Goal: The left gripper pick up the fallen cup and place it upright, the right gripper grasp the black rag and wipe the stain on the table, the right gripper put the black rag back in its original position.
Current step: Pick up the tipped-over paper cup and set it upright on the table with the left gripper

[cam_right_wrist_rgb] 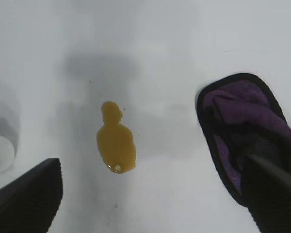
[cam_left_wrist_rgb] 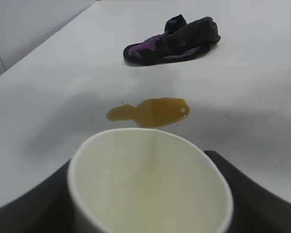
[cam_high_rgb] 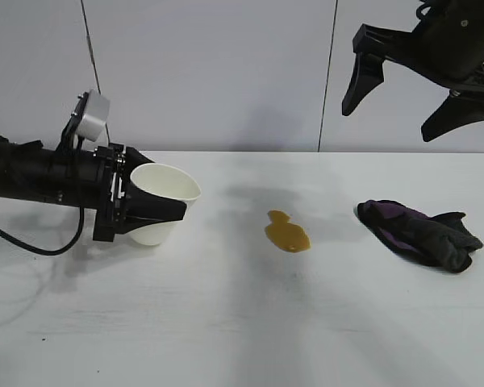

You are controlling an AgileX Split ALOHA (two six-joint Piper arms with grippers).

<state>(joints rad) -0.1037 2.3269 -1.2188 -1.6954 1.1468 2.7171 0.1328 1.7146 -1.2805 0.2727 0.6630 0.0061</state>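
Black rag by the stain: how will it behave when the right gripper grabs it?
The black rag lies crumpled with soft folds, so it will probably hang limp and drape from the right gripper. It looks light, likely to bunch rather than slide when pushed. Dragged across the stain, it may smear before soaking.

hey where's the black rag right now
In the exterior view the black rag lies crumpled on the table at the right, beside the stain, with the open right gripper above it.
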